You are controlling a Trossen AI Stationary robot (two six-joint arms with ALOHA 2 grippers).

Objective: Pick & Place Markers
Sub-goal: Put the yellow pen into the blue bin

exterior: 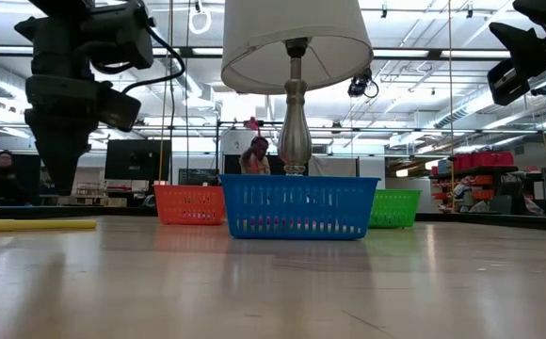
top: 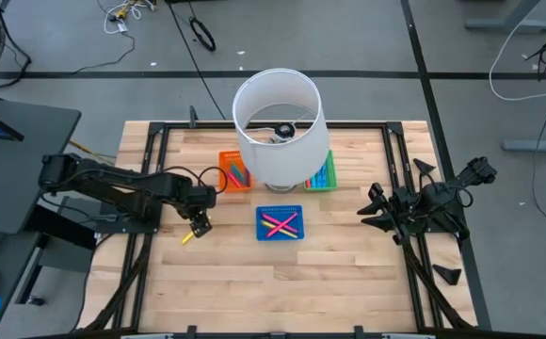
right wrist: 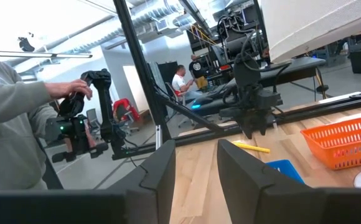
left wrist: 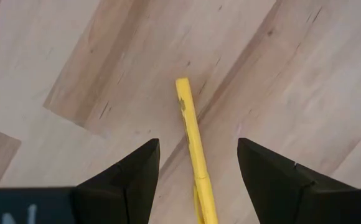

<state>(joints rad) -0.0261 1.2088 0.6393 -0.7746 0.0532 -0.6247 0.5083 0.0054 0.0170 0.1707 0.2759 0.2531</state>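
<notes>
A wooden bench [top: 348, 273] fills the lower middle of the overhead frame, with a white-shaded lamp [top: 279, 127] standing near its upper edge. Three small trays sit around the lamp base: an orange tray [top: 234, 173] to the lamp's left, a green tray [top: 322, 173] to its right, and a blue tray [top: 280, 225] just below it, near the frame's centre. Each tray holds several markers; those in the blue tray [top: 281, 224] are pink and yellow, lying crossed.

The left gripper [top: 199, 223] hangs at centre left of the overhead frame, left of the blue tray. Its fingers are spread apart and hold nothing. A single yellow marker [left wrist: 193, 149] lies flat on the bare wood directly beneath, running between the two fingertips without touching either. In the table-level view the same yellow marker [exterior: 33, 225] shows at the far left edge, lying on the bench below the dark gripper.

The right gripper [top: 371, 209] waits at centre right of the overhead frame, above the bench's right side. Its fingers stand slightly apart with nothing between them. Beyond the bench, that arm's own camera shows a person's grey sleeve [right wrist: 12, 124] at the left edge of its frame.
</notes>
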